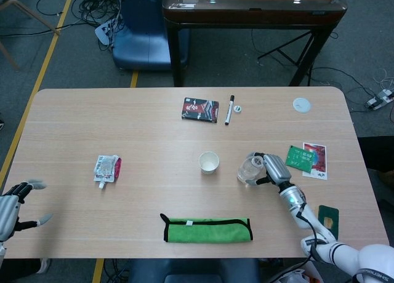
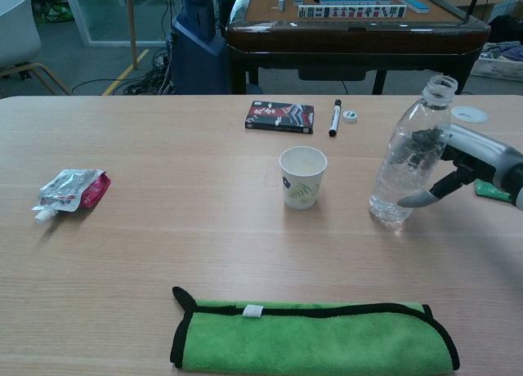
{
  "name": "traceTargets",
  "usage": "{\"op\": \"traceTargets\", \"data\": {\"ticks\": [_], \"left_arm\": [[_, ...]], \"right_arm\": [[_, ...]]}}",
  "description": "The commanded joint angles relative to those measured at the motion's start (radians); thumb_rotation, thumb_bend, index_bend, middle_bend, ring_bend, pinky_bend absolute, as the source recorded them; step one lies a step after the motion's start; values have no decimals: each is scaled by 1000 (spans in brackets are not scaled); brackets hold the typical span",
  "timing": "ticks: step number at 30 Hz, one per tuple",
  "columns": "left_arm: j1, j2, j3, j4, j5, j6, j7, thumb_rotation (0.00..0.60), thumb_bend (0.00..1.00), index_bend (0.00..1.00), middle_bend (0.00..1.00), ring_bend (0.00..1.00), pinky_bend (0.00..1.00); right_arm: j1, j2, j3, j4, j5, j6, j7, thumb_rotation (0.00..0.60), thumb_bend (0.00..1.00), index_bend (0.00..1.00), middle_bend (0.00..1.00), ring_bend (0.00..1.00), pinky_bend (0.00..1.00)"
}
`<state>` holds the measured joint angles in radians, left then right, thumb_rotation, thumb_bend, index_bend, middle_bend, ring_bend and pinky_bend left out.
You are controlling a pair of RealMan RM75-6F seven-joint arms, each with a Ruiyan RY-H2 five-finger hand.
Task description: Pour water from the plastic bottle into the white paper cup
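Plastic bottle [image 2: 406, 164] tilted, gripped by right hand [image 2: 474, 159] fingers [image 2: 421, 139]

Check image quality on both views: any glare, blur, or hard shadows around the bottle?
Head view: even overhead light, sharp, plastic bottle small, its clear body hard to read. Chest view: crisp, faint soft shadows under paper cup and bottle, no strong glare; right robot hand cut by frame edge.

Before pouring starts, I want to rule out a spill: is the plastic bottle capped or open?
Open. The plastic bottle shows a bare neck with no cap in the chest view, held by the right robot hand.
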<state>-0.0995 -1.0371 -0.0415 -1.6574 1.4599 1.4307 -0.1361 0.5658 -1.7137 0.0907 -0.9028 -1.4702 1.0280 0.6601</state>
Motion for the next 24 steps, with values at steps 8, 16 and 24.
{"op": "traceTargets", "data": {"ticks": [8, 16, 24], "left_arm": [[4, 8, -5, -3, -1, 10, -8, 600, 86, 345, 270, 285, 459], [4, 9, -9, -2, -7, 11, -6, 600, 85, 345, 270, 285, 459], [6, 12, -12, -2, -13, 11, -3, 600, 86, 345, 270, 285, 459]], "right_arm": [[12, 91, 68, -156, 114, -46, -312, 600, 45, 524, 542, 432, 453], [44, 183, 135, -305, 290, -132, -606, 600, 46, 525, 542, 433, 454], [92, 215, 159, -372, 441, -158, -854, 600, 50, 525, 542, 433, 454]]}}
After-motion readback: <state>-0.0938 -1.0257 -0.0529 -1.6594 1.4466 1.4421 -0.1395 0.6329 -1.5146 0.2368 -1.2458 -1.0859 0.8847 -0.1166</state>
